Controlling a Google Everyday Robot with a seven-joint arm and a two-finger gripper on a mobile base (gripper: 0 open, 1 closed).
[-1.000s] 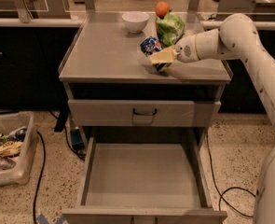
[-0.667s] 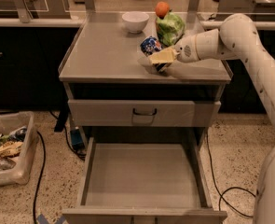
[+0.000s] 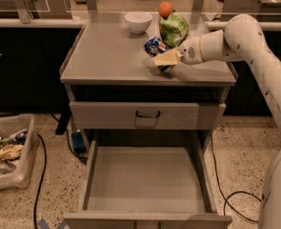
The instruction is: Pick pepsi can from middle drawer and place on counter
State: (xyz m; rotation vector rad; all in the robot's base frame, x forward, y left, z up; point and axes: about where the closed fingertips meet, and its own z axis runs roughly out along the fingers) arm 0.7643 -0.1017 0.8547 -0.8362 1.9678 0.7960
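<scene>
The pepsi can (image 3: 154,46) is blue, tilted, and sits low over the right part of the counter (image 3: 106,54). My gripper (image 3: 166,61) reaches in from the right on the white arm, and its pale fingers (image 3: 167,57) are at the can's lower half. Whether the can rests on the counter or hangs just above it I cannot tell. The middle drawer (image 3: 145,180) is pulled out wide below, and its flat grey floor is bare.
A white bowl (image 3: 138,22), a green bag (image 3: 174,28) and an orange (image 3: 165,8) stand at the counter's back. The upper drawer front (image 3: 147,114) with a dark handle is shut. A clear bin of trash (image 3: 6,151) sits on the floor at left. Cables run beside the cabinet.
</scene>
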